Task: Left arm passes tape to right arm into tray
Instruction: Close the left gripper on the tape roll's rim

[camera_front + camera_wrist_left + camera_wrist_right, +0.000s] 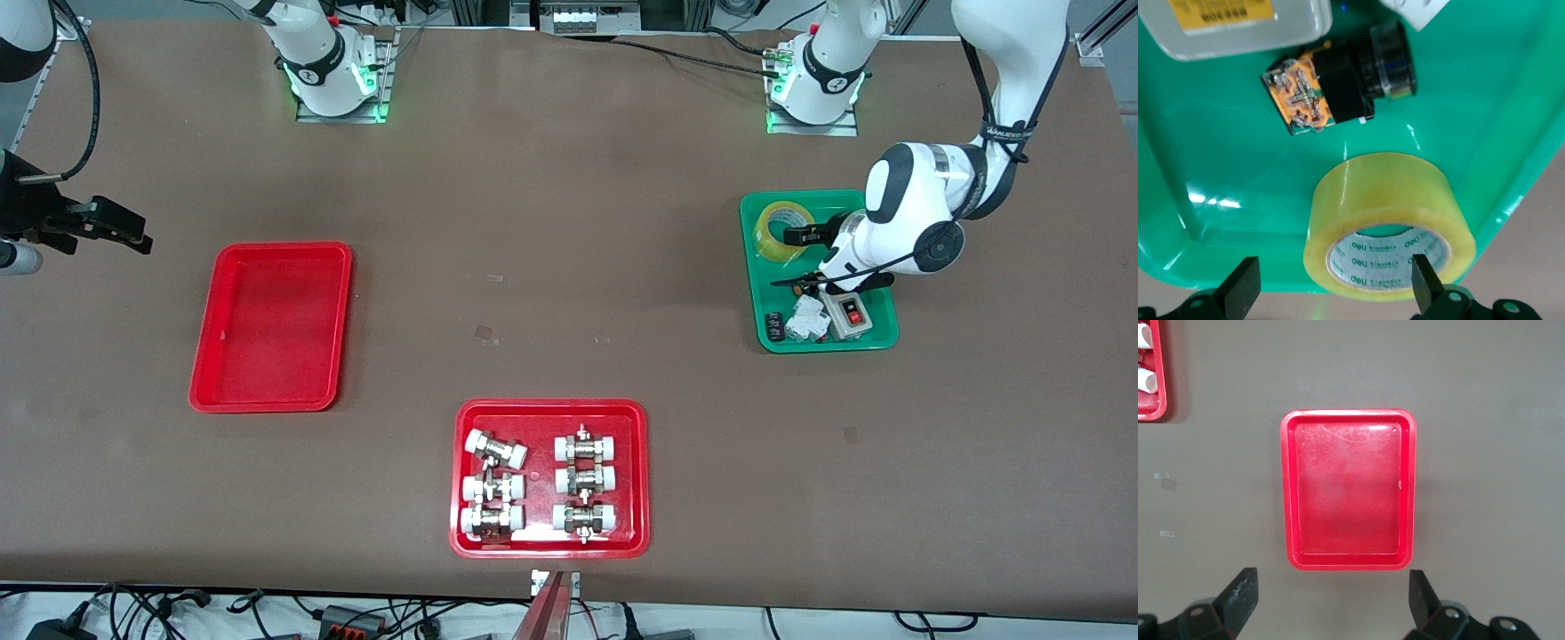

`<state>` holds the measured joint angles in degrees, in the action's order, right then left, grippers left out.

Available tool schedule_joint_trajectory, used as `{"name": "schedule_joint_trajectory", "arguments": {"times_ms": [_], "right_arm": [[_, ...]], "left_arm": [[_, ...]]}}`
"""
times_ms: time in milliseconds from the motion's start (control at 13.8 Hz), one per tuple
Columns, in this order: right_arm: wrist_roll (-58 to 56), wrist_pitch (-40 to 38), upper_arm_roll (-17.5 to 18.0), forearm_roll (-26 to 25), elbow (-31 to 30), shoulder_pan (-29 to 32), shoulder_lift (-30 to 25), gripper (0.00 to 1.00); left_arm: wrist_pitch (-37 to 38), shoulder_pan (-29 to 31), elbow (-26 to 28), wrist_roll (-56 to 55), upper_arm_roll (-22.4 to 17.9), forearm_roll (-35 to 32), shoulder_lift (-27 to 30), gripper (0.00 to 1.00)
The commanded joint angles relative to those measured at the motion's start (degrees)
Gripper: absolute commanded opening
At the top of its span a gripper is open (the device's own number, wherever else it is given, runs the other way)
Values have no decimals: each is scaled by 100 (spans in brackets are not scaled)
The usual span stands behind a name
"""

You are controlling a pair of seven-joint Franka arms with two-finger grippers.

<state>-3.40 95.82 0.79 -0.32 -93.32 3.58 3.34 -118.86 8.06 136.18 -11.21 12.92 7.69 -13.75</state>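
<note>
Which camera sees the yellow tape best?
The left wrist view: the tape is large in its lower middle, lying in the green tray, white core showing. The front view shows the tape small. The right wrist view misses it.

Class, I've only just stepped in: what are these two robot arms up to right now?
The left gripper hangs over the green tray, jaws open near the tape, which lies there ungrasped. The right gripper waits, jaws open, above the table by the plain red tray, which holds nothing. Another red tray of pipe fittings sits nearest the front camera.
</note>
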Motion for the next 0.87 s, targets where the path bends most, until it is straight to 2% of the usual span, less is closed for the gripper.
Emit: {"name": "schedule_joint_trajectory", "arguments": {"times_ms": [0,73,363,435,581,653,798], "right_arm": [[-65,86,52,15,-29,46,-61,100],[-73,86,52,-3,-29,20,-61,100],[-65,51,52,-3,-38,-7,-70,100],[-73,33,52,-3,-38,2,-44,100],[-73,-37,44,6,-29,20,-53,100],[-74,-46,44,6,-20,20,-53,100],[-74,-46,44,6,-20,20,-61,100]], "left_arm": [[-155,47,154,5,35,110,-31,100],[-146,47,163,23,35,110,-57,96],[-93,47,199,242,44,110,-216,64],[-84,47,199,303,35,110,-216,54],[-67,47,181,383,35,110,-207,25],[-15,47,146,374,44,110,-207,15],[39,91,102,383,44,101,-207,6]]}}
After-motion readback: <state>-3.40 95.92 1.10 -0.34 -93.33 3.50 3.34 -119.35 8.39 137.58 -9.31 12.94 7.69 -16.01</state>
